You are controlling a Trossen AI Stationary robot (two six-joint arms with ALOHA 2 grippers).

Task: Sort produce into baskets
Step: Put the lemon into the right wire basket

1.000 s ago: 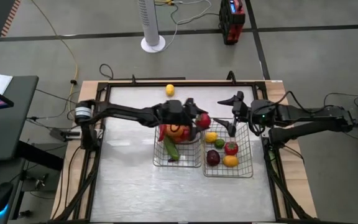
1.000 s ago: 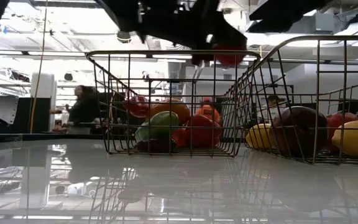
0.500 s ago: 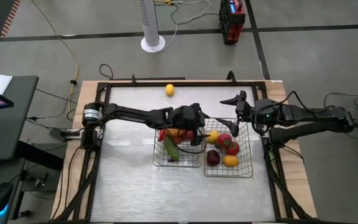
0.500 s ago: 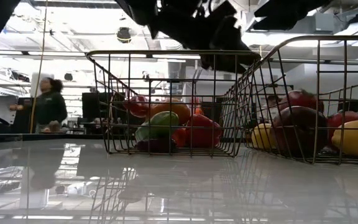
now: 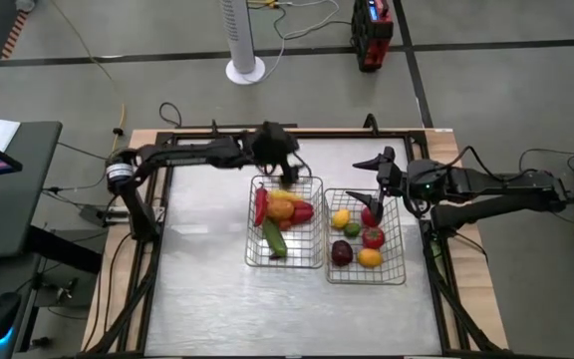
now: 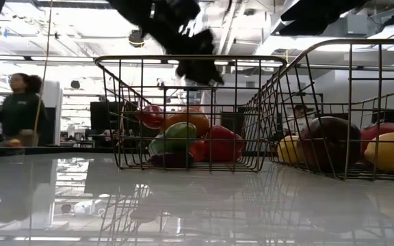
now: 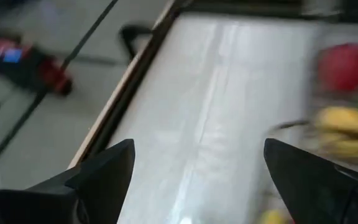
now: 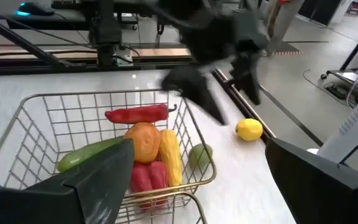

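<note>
Two wire baskets stand side by side: the left basket (image 5: 285,261) holds a red pepper (image 5: 260,204), a cucumber (image 5: 274,239) and other produce. The right basket (image 5: 365,277) holds a red apple (image 5: 370,214), a plum (image 5: 342,252), lemons and more. A loose lemon (image 8: 248,129) and a green lime (image 8: 199,154) lie on the table beyond the left basket's far rim. My left gripper (image 5: 287,172) is open and empty above that rim. My right gripper (image 5: 365,187) is open and empty over the right basket's far end.
A black frame (image 5: 297,132) runs around the table's edges. Bare tabletop (image 5: 207,289) lies left of and in front of the baskets. In the low view a person (image 6: 19,109) stands in the room behind the table.
My left gripper carried a red apple toward the table's right edge, over to the right basket. It let the apple go there. The gripper then swung back toward the far edge, above the left basket's far rim. The apple now lies in the right basket.
</note>
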